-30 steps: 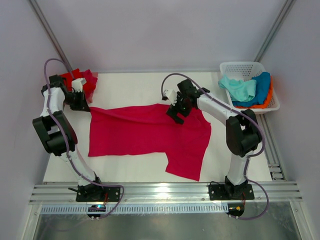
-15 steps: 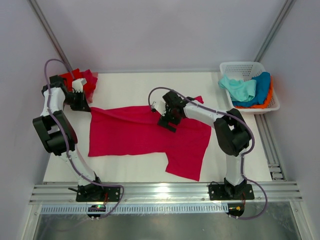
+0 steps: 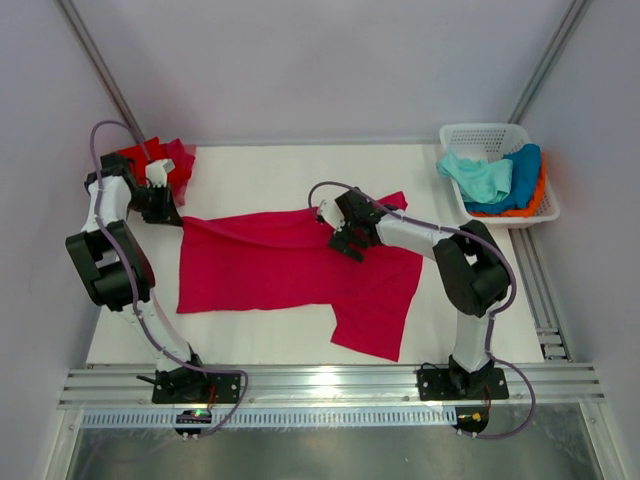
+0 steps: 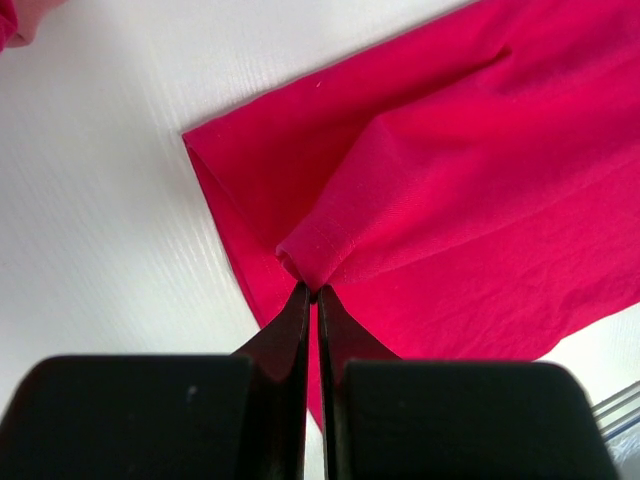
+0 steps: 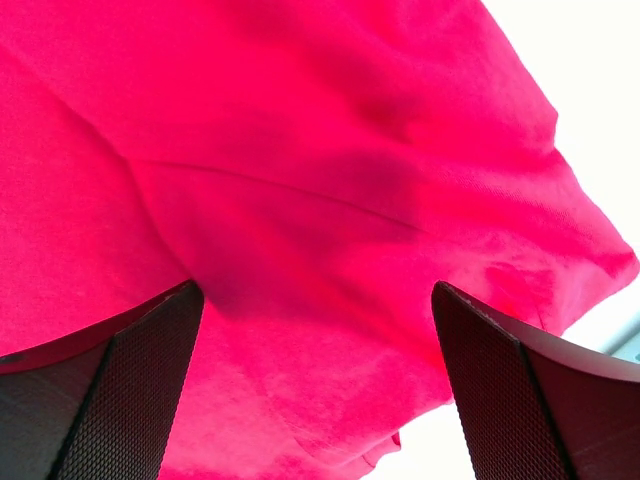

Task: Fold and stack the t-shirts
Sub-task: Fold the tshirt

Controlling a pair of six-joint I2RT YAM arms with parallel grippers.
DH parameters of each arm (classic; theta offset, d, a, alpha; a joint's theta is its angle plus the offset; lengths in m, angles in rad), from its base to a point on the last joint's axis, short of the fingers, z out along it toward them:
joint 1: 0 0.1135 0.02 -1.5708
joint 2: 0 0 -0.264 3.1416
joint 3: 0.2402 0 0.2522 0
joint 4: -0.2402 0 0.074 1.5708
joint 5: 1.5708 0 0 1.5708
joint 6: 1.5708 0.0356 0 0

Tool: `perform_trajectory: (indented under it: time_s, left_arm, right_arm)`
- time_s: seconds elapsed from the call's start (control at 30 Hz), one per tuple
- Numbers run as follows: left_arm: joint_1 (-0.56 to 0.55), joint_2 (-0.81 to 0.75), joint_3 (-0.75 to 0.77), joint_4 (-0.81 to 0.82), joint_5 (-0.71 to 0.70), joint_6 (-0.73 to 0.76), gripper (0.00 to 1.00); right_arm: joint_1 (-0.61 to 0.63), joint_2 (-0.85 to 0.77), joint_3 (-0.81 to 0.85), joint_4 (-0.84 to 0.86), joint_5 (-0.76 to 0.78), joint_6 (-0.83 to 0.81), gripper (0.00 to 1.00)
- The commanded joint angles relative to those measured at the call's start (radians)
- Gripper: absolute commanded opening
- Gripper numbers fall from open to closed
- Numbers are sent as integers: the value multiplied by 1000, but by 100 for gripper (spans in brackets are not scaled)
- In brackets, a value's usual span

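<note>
A crimson-pink t-shirt (image 3: pixel 290 265) lies spread across the middle of the white table, one sleeve hanging toward the front right. My left gripper (image 3: pixel 176 216) is shut on a pinched fold at the shirt's back left corner; the left wrist view shows the cloth (image 4: pixel 450 170) bunched at the closed gripper (image 4: pixel 315 292). My right gripper (image 3: pixel 346 242) stands wide open, low over the shirt's back edge near the collar. In the right wrist view only the pink cloth (image 5: pixel 300 180) shows between the fingers (image 5: pixel 130 380), ungrasped. A red t-shirt (image 3: pixel 165 160) lies folded at the back left.
A white lattice basket (image 3: pixel 493 133) at the back right holds mint-green (image 3: pixel 478 175), blue (image 3: pixel 520 170) and orange (image 3: pixel 540 192) t-shirts. Bare white table (image 3: pixel 260 175) stretches behind the shirt. A metal rail (image 3: pixel 330 385) runs along the front edge.
My open right gripper swept left along the shirt's back edge, then eased slightly right; the back right sleeve now lies uncovered. The left gripper has held its grip in place.
</note>
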Motion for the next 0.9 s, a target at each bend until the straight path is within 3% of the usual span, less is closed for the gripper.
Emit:
perform_trajectory:
  time_s: [0.0, 0.33, 0.4, 0.43, 0.57, 0.63, 0.77, 0.8, 0.87]
  left_arm:
    - [9, -21, -5, 2, 20, 7, 0]
    - [7, 2, -10, 5, 20, 9, 0]
    - [9, 8, -8, 7, 23, 6, 0]
    - [7, 10, -8, 7, 26, 6, 0]
    - [9, 7, -10, 7, 29, 4, 0]
    - [7, 4, -13, 7, 26, 6, 0]
    - [9, 7, -11, 7, 29, 6, 0]
    - [7, 7, -11, 9, 32, 4, 0]
    - [9, 14, -11, 9, 46, 0, 0]
  right_arm:
    - [-11, -16, 1, 18, 43, 14, 99]
    - [-11, -4, 29, -53, 4, 5, 99]
    - [-11, 2, 49, -77, 0, -4, 92]
    - [-13, 8, 61, -106, 3, 9, 83]
    - [-13, 30, 77, -128, 1, 17, 80]
    - [-13, 2, 34, -64, 24, 20, 99]
    - [-13, -21, -5, -31, 46, 20, 99]
    - [-13, -18, 11, -45, 40, 17, 68]
    - [-13, 7, 32, -85, 38, 29, 29]
